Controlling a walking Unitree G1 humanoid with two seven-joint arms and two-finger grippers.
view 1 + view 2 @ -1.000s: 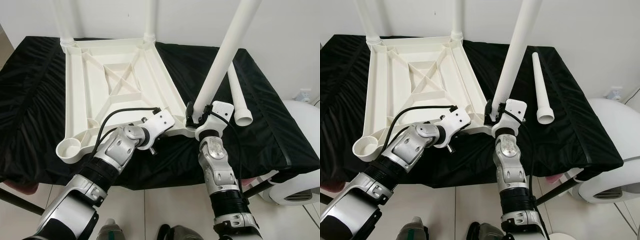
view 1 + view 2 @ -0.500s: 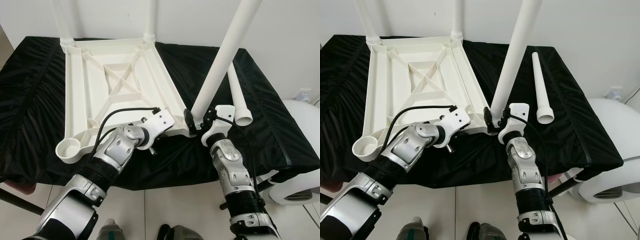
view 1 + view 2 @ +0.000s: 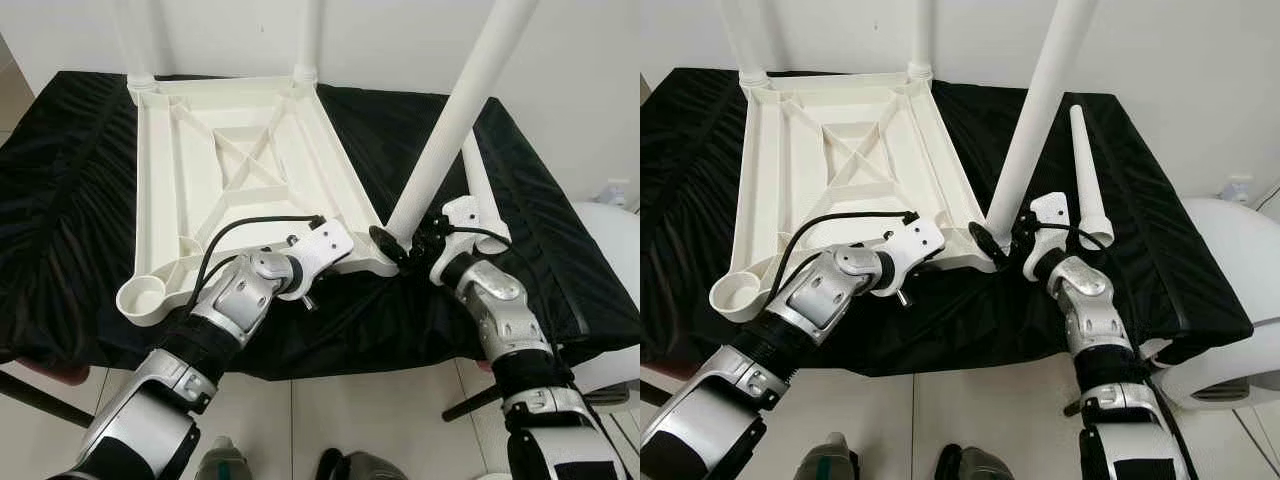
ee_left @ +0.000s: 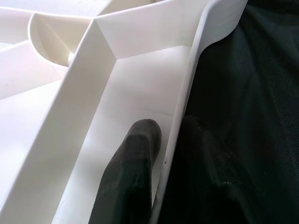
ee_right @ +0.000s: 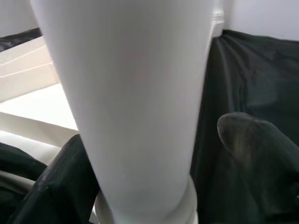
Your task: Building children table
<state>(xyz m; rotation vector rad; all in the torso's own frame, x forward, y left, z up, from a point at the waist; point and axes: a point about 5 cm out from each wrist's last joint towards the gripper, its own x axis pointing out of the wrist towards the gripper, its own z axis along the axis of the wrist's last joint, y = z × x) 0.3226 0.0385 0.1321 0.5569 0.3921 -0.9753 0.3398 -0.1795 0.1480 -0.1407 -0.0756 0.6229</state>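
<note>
The white table top [image 3: 240, 170] lies upside down on a black cloth [image 3: 60, 200]. Two white legs [image 3: 135, 40] [image 3: 308, 35] stand in its far corners. My left gripper [image 4: 170, 154] is shut on the near rim [image 4: 187, 93], one finger [image 4: 135, 177] inside and the other outside. My right gripper [image 3: 405, 243] is open around a third leg [image 3: 450, 130] near its base, at the near right corner. This leg leans up and to the right. In the right wrist view the leg [image 5: 135, 93] sits between both fingers [image 5: 60, 186]. A fourth leg [image 3: 1087, 190] lies loose on the cloth at right.
The near left corner socket [image 3: 140, 297] holds no leg. The cloth hangs over the table's front edge. A white rounded appliance [image 3: 1230, 300] stands at the right beside the table. A white wall runs close behind. Small objects sit on the tiled floor [image 3: 220, 460].
My right arm has swung out to the right, its gripper still around the leg's base at the corner. The left gripper has kept its hold on the rim.
</note>
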